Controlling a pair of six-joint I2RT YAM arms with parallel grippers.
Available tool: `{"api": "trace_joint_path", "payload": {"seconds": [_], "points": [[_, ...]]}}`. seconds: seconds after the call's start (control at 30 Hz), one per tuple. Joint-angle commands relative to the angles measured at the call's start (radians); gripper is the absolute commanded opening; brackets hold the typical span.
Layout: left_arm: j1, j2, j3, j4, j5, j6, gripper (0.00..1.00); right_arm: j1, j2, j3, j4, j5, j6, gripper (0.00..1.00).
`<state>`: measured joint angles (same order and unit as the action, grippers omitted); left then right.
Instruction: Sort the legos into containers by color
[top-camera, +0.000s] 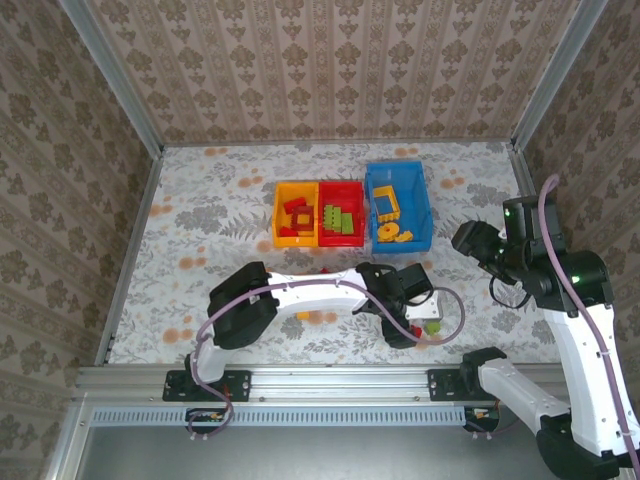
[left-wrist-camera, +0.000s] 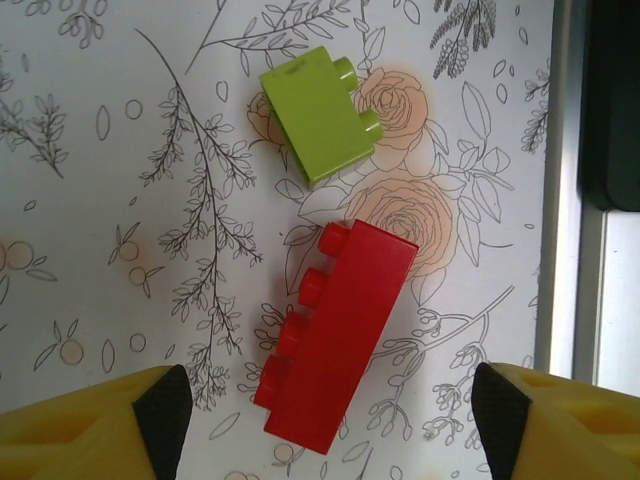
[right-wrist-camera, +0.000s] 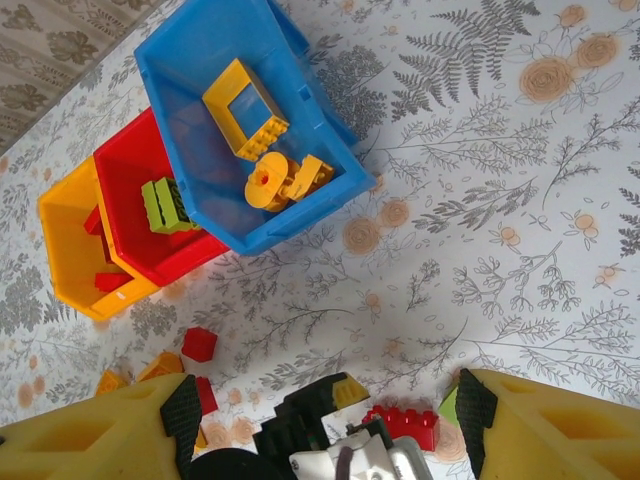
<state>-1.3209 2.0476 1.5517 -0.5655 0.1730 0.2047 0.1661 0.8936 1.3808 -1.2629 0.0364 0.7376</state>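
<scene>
Straddling red lego (left-wrist-camera: 336, 335), left pincer (left-wrist-camera: 332, 415) agape

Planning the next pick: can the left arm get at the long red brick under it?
Probably yes. The left pincer hangs open over the red brick, straddling it, and the lime brick lies apart from it.

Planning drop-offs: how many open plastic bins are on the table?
3, side by side in the top view: yellow-orange rectangular plastic bin on the left, red bin in the middle, larger blue bin on the right.
</scene>
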Motion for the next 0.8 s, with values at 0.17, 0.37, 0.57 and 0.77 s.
{"api": "trace_joint_path", "payload": {"seconds": [0.17, 0.37, 0.57, 0.77], "points": [[-0.012, 0.089, 0.042, 0.03, -0.013, 0.116, 0.76, -0.006, 0.016, -0.001, -0.018, -0.031, 0.009, 0.72], [-0.014, 0.124, 0.05, 0.028, 0.004, 0.111, 0.61, -0.005, 0.027, -0.015, 0.002, -0.038, 0.009, 0.72], [-0.014, 0.095, 0.027, 0.063, -0.014, 0.076, 0.38, -0.005, 0.033, -0.039, 0.027, -0.053, 0.009, 0.71], [-0.001, -0.009, -0.044, 0.106, -0.092, -0.029, 0.29, -0.005, 0.045, -0.039, 0.046, -0.055, -0.018, 0.68]]}}
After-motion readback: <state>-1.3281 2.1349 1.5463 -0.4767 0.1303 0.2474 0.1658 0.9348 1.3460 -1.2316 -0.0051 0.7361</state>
